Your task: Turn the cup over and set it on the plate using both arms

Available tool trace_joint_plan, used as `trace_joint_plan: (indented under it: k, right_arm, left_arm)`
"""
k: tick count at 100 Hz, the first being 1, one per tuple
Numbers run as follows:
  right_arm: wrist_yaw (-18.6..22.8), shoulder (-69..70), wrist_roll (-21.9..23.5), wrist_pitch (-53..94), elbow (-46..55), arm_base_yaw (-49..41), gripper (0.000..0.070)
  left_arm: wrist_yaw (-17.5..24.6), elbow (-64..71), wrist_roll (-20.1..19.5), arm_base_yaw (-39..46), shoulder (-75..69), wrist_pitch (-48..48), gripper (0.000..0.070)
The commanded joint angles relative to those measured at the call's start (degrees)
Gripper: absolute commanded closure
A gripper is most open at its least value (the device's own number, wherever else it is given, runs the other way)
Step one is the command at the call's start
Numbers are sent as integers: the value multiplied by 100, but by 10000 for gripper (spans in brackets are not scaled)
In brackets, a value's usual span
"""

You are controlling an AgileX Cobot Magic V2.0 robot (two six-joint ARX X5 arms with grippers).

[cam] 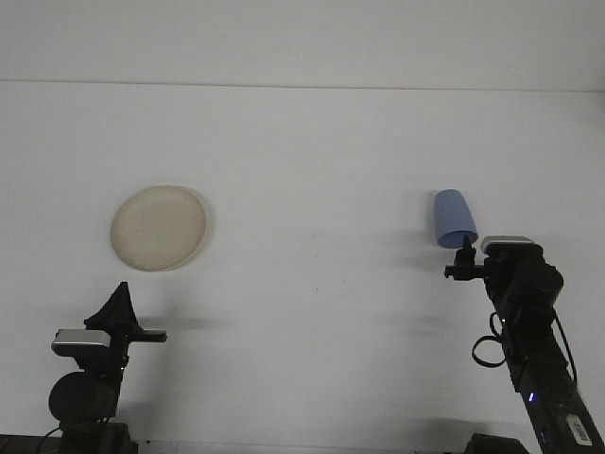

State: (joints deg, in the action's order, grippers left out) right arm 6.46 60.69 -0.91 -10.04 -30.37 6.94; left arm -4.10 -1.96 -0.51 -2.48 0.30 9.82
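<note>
**Right hand closing in on the tipped blue cup — grasp not made yet**

Blue cup (454,218) lies on its side on the right half of the desk (321,161), mouth toward the camera and slightly right, closed base pointing away. Beige plate (159,227) sits well apart on the left half, nothing on it.

Right hand (462,264) is just beside the cup's open rim, on the near side. Can't tell from this view whether its fingers are spread or closed; it doesn't appear to hold anything. Left hand (121,307) is parked low at the near left edge, well short of the plate, apparently empty; its finger state is also unreadable.

Handling guess: looks like a light, stiff plastic tumbler with smooth, tapered walls. It's likely to roll or skid if nudged sideways, and a pinch on the taper may squirt it toward the wide end. Best hold is probably across the wall near the rim, or over the rim lip with one finger inside. Not fragile, so moderate squeeze is fine.
</note>
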Motion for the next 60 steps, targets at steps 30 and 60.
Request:
trace_joint_plan:
  k: [30, 60]
  right_arm:
    - [295, 1051, -37, -1749, 468, 393, 223]
    - [417, 2295, -37, -3182, 457, 391, 223]
  left_arm:
    - [22, 116, 9, 0, -11, 57, 688]
    - [22, 116, 9, 0, -11, 57, 688]
